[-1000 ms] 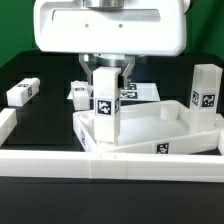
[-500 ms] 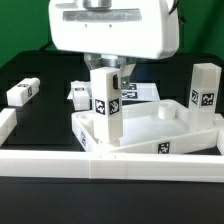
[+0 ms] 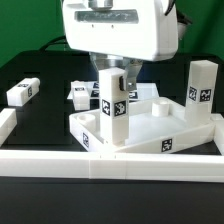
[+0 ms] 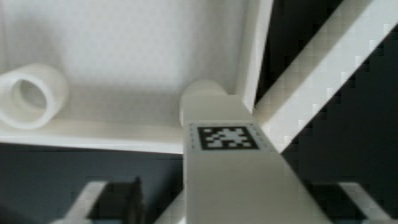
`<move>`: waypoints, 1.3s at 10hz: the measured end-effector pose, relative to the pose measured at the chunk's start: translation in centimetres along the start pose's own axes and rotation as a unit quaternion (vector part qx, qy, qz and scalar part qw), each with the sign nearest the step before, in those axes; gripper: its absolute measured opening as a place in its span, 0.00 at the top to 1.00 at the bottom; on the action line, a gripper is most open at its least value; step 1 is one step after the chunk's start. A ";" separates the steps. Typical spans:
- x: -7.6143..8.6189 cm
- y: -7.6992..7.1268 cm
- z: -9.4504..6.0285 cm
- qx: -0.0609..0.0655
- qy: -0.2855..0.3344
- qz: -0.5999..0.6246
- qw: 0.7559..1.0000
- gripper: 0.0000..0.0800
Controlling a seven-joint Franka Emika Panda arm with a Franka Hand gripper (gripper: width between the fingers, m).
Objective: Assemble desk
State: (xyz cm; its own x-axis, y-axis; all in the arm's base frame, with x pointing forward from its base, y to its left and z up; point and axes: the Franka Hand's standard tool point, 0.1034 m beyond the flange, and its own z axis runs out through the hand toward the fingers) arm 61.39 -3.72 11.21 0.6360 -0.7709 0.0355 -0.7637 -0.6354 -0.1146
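The claw (image 3: 113, 70) is partly open, with its fingers (image 4: 103, 203) either side of the leg (image 3: 113, 112) and a gap showing in the wrist view. The leg stands between them in the corner of the tabletop (image 3: 150, 142) below the claw. A second leg (image 3: 203, 92) stands to the exterior view's right.

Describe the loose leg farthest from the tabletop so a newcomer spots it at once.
Start at the white tabletop, then look across the black table to the exterior view's left. The loose leg lies there on its side, alone; the corner legs stand upright at the tabletop's corners.
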 end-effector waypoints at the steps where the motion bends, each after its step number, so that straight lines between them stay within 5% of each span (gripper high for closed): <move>1: -0.1 -0.1 0.0 0.000 0.000 -0.010 1.000 0.24; 6: 0.0 0.0 0.0 0.000 0.000 -0.196 0.981 0.19; 8: -0.3 -0.3 0.0 -0.022 0.009 -0.306 0.952 0.19; 13: 0.0 -0.1 0.0 -0.025 0.005 -0.484 0.875 0.19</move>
State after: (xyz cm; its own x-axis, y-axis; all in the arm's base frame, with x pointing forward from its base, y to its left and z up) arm 61.51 -3.68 11.19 0.9866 0.1289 0.1001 0.1278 -0.9916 0.0177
